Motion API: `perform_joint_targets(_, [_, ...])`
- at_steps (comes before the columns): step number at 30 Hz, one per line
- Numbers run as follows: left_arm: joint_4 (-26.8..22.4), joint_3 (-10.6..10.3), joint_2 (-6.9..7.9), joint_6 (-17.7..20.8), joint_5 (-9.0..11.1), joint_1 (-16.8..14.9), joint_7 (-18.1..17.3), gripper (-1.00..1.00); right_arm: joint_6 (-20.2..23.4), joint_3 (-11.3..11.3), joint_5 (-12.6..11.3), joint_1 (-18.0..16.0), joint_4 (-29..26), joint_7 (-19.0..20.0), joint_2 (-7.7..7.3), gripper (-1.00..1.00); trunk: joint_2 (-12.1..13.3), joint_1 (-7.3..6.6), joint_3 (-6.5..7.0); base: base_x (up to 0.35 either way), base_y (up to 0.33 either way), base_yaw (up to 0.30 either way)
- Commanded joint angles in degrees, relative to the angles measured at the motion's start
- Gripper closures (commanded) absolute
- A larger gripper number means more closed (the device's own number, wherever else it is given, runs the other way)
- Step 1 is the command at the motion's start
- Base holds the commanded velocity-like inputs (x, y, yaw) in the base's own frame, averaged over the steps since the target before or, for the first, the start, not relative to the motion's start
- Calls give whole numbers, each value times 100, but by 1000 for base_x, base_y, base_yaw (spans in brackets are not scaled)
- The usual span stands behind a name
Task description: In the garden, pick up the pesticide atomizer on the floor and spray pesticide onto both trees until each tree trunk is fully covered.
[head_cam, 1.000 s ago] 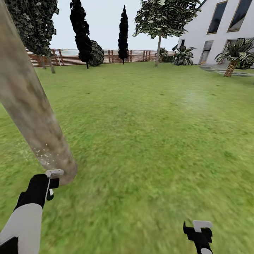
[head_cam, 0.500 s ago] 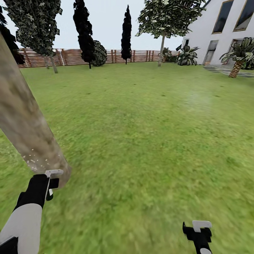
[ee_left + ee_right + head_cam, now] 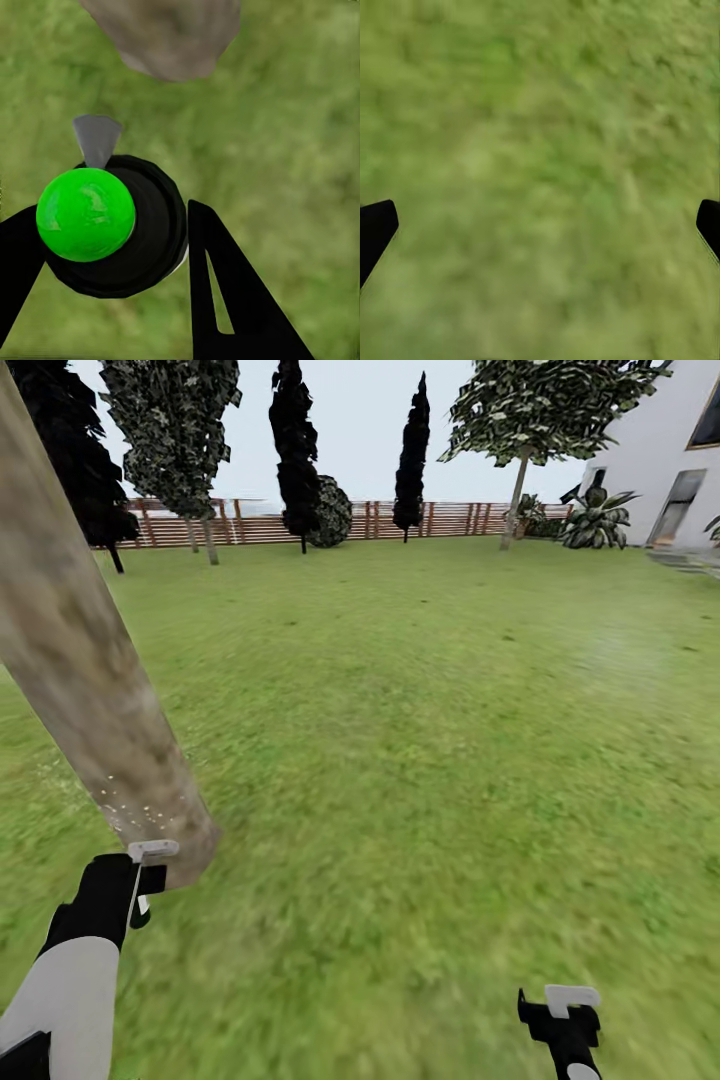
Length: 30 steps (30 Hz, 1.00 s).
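Blurry green lawn [image 3: 420, 740] throughout. Thick, mottled beige trunk [image 3: 75, 660] slanting down frame left, white specks [image 3: 135, 810] near its base. Left gripper [image 3: 112, 247] clamping round black atomizer [image 3: 127, 232], glossy green ball on top. Right gripper [image 3: 540, 225] spread wide over grass.

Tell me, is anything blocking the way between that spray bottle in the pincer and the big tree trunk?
Nothing visible does. The left pincer holds the pesticide atomizer, its grey nozzle aimed at the tree trunk. Between them lies bare grass. White specks already dot the trunk's base.
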Motion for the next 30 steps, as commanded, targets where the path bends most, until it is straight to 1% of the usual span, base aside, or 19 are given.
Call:
perform_joint_targets(1, [-7,17,-5,14,-62,-7,-53,100,-15,50,-57,-1,0,-12,-2,-100,-2,1,-5,166,-235,277])
perform_joint_targets(19, [0,13,-10,14,-56,-7,-53,100,-15,50,-57,-1,0,-12,6,-100,-2,1,-5,175,-235,276])
perform_joint_targets(30, [1,8,-13,14,-55,-7,-53,100,-15,50,-57,-1,-4,-8,6,-100,-2,1,-5,176,-234,23])
